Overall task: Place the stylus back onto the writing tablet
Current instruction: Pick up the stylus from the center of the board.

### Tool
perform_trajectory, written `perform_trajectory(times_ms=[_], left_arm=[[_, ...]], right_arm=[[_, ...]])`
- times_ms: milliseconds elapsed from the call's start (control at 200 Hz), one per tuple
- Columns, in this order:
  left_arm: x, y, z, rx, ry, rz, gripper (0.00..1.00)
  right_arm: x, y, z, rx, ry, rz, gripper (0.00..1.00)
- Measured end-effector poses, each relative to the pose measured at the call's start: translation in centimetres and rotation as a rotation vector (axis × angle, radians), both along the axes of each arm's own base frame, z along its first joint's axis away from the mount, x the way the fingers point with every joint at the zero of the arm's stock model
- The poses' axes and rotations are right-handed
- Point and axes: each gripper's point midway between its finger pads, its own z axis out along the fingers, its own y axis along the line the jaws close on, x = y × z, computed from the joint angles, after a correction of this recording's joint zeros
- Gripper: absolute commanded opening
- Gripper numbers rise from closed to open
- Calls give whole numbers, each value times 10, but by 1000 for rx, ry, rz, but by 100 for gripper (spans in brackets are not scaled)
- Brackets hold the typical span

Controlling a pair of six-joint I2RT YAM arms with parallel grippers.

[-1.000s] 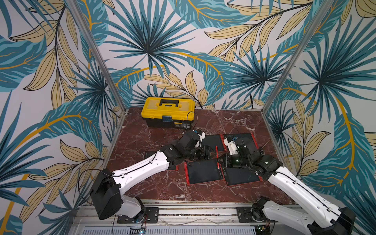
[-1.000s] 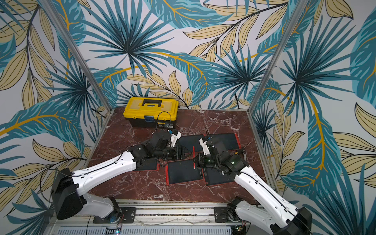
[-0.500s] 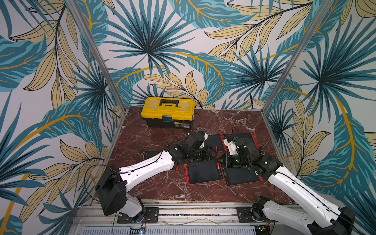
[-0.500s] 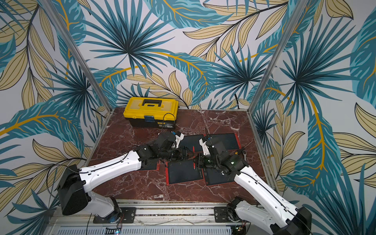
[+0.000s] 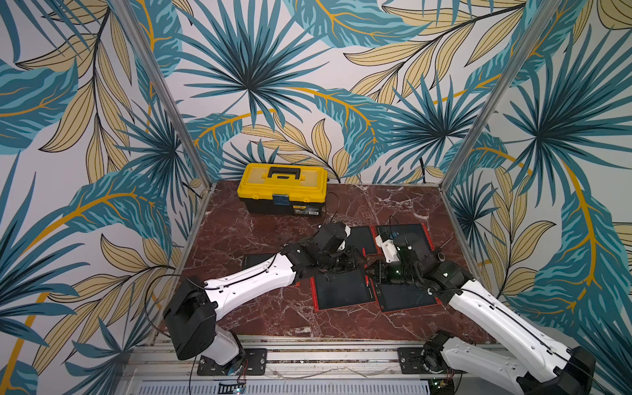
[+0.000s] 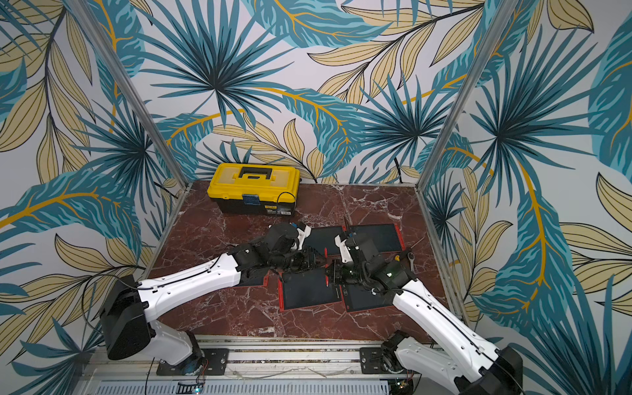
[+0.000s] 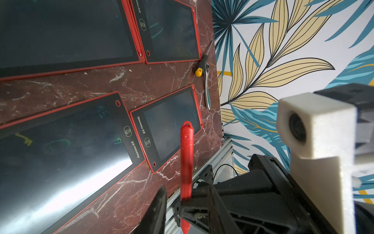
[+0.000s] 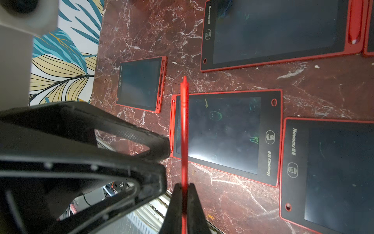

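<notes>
A thin red stylus [image 8: 184, 131] sticks out of my right gripper [image 8: 184, 185], which is shut on it; it is also plain in the left wrist view [image 7: 186, 154]. Both grippers meet above the middle of the table in both top views. My left gripper [image 5: 359, 265] faces the right gripper [image 5: 372, 272]. One left finger [image 7: 159, 202] stands a small gap from the stylus, so the jaws are still apart; the other is in plain view on the stylus's other side. Several red-framed writing tablets lie flat below, one [image 8: 222, 131] right under the stylus.
A yellow toolbox [image 5: 282, 188] stands at the back left. A ratchet wrench with a yellow knob [image 7: 206, 87] lies by the right wall. Another tablet [image 5: 256, 260] lies partly under the left arm. Metal posts and patterned walls close in three sides.
My left arm has reached further right until its gripper meets the right one, and its jaws have narrowed round the stylus. The right arm has held still with the stylus.
</notes>
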Motion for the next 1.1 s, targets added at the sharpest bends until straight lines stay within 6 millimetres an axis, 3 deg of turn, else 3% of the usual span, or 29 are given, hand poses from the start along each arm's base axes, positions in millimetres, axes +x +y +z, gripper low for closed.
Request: perform_trajectory(times_ms=[386, 841, 1101], left_arm=[[3, -6, -9, 3, 13, 2, 28], [4, -10, -5, -23, 12, 7, 19], [4, -10, -6, -22, 16, 8, 21]], right_arm=[[-1, 1, 0, 0, 2, -2, 0], [0, 0, -1, -6, -1, -9, 0], [0, 1, -1, -8, 2, -9, 0]])
